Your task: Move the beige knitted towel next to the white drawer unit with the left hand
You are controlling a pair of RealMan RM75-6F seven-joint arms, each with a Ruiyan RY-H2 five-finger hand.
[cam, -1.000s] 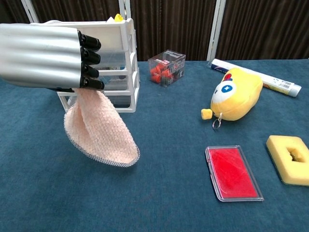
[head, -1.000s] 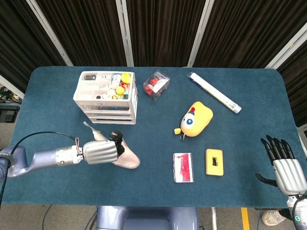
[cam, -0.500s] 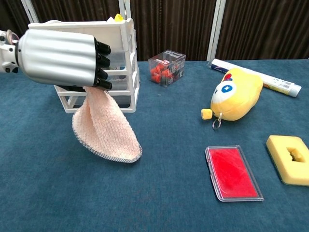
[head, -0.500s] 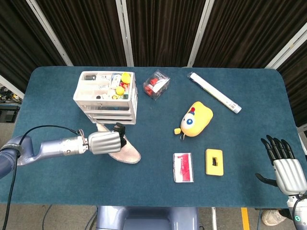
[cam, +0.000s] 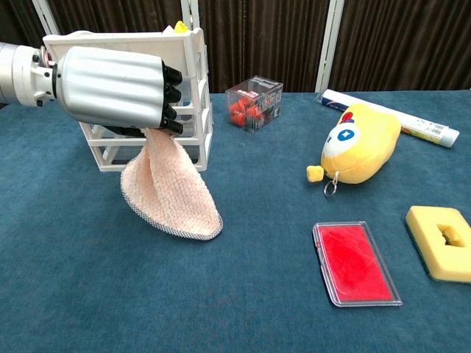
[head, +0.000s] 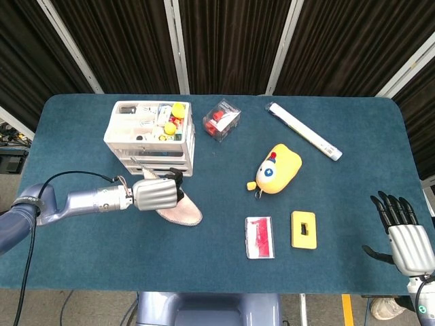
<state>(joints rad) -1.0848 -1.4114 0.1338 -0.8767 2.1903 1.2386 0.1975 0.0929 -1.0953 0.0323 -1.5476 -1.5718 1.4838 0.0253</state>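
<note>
My left hand [head: 158,194] [cam: 118,88] grips the top of the beige knitted towel [head: 182,212] [cam: 171,198], fingers curled around it. The towel hangs from the hand, and its lower edge trails on the blue table just in front of the white drawer unit [head: 151,136] [cam: 188,66]. The hand is close to the unit's front face. My right hand [head: 401,234] rests open at the table's near right corner, holding nothing; the chest view does not show it.
A clear box of red pieces [head: 221,120] [cam: 255,102] stands right of the drawer unit. A yellow plush toy [head: 277,168] [cam: 360,143], a red flat case [head: 259,237] [cam: 355,262], a yellow foam block [head: 304,229] [cam: 443,241] and a white tube [head: 302,131] [cam: 401,116] lie further right.
My left hand has carried the towel away from the near edge toward the drawer unit. The towel's hanging end has dragged along with it. The right hand has not moved.
</note>
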